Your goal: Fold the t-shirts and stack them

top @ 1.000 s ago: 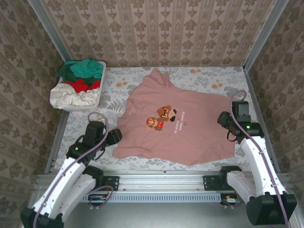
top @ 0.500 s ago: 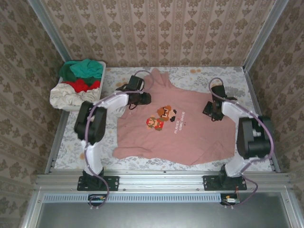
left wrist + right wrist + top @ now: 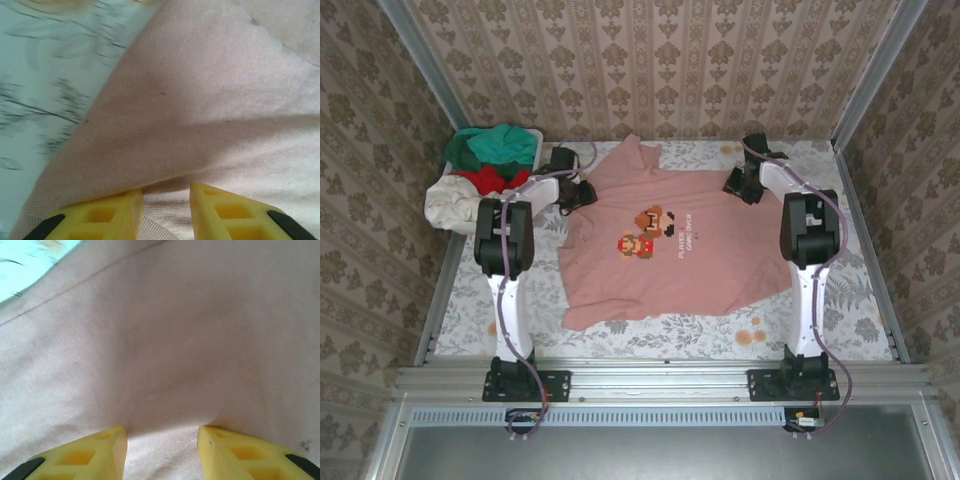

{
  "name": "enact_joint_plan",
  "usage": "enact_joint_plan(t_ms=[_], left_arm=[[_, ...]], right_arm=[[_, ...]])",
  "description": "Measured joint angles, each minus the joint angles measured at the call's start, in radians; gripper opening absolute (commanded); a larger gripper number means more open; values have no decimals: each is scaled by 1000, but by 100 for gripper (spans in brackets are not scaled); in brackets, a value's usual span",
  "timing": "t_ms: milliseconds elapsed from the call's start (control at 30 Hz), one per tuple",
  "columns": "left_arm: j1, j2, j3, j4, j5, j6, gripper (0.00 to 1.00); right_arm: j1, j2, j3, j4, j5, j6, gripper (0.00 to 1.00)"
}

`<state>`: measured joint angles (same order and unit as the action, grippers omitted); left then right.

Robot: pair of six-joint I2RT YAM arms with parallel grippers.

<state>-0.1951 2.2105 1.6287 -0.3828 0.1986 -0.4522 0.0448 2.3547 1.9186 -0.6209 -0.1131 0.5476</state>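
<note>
Jaws of both arms part open on the dusty-pink t-shirt.

Left jaws: in the left wrist view a raised fold of the pink cloth is seen running down between the yellow fingers, which are set apart with cloth lying loose in the gap. The patterned desk cover is visible to one side.

Right jaws: in the right wrist view the cloth lies loose beneath and ahead of the parted yellow fingers.

Desk: covered in a pale floral cloth and walled on three sides by patterned panels.

Pink t-shirt: laid print-up across the middle of the desk, from the far edge to short of the near edge. Its near hem is wrinkled and runs unevenly. One point of cloth is pushed up against the far edge.

Left arm: stretched out to the shirt's far-left edge, just beside the basket. Right arm: stretched out to the shirt's far-right part, near the far edge.

White basket: set at the far-left corner. A teal-green t-shirt is heaped at its far end, a red t-shirt in the middle and a cream t-shirt at its near end, all crumpled.

Pixel-art print: noted at mid-shirt, with white text just to its right, which includes the words 'GAME OVER'.
</note>
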Motion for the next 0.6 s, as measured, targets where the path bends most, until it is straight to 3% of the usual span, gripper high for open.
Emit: enact_joint_plan(t_ms=[133,267,467,600], left_arm=[[35,-2,0,-2,0,0,32],[34,-32,-23,-24,-19,9,43],[-52,-145,-84,-47,-62,17,47],[-108,-107,-13,-39,-36,24,44]], right_arm=[[39,63,146,-76,-20,-28,47],[92,2,145,-143,13,-68,52],[237,-438,-356,-76,114,-85,50],[334,-656,-659,-35,160,-48,46]])
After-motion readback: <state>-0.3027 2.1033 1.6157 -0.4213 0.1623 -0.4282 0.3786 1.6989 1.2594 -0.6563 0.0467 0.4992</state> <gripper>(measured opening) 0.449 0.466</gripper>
